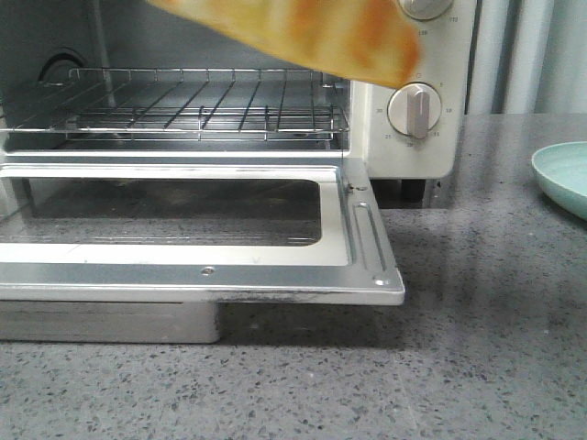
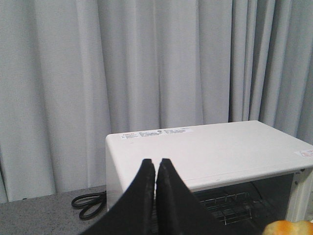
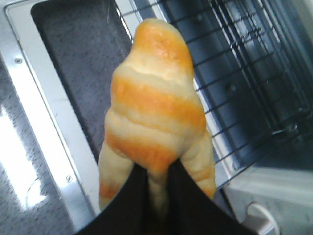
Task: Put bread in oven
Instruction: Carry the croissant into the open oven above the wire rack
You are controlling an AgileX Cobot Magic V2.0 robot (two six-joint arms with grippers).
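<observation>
Right tool (image 3: pixel 155 196): closed on the bread (image 3: pixel 155 112), the two black fingers pinching its lower end from both sides. The bread projects forward from the fingers, its tapered free tip farthest from the tool. In the front view the bread (image 1: pixel 316 32) hangs in the air at the upper edge of the picture, tilted, in front of the upper part of the oven (image 1: pixel 417 137); it touches neither rack nor door.

Seen past the right tool, the oven door (image 3: pixel 46 127) lies open and flat beneath the bread, and the wire rack (image 3: pixel 244 73) sits beyond the bread's tip. The front view confirms the door (image 1: pixel 197 266) is folded down level over the speckled grey bench (image 1: pixel 477 348), with the rack (image 1: pixel 202 105) bare inside the cavity.

Left tool (image 2: pixel 156 169): fingers pressed together with nothing between them, held above and apart from the oven's white top (image 2: pixel 215 149). A grey curtain (image 2: pixel 146 63) hangs beyond it, and a coiled black cord (image 2: pixel 88 203) lies on the bench beside the oven.

A pale green bowl (image 1: pixel 564 179) rests on the bench, well apart from the oven.
</observation>
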